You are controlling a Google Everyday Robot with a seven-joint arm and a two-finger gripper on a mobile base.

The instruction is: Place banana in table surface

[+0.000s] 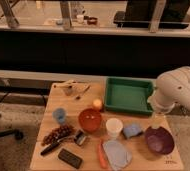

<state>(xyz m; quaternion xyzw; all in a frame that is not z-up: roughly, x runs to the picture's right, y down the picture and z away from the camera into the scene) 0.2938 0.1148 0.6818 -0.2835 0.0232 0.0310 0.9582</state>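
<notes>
The gripper (pixel 157 116) is held well above the table between the green tray (pixel 128 95) beyond it and the purple bowl (pixel 159 140) nearer, probably because bare worktop (pixel 138 156) lies there. What the pale piece (pixel 157 122) right under it is cannot be told. Whether the gripper is clenched or released cannot be told either.

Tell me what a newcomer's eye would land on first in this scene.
The bulky white robot arm at the right edge of the wooden table stands out first, its gripper hanging over the table beside the purple bowl at the near right corner. Next comes the green tray at the back right, then the red bowl in the middle among smaller clutter.
</notes>
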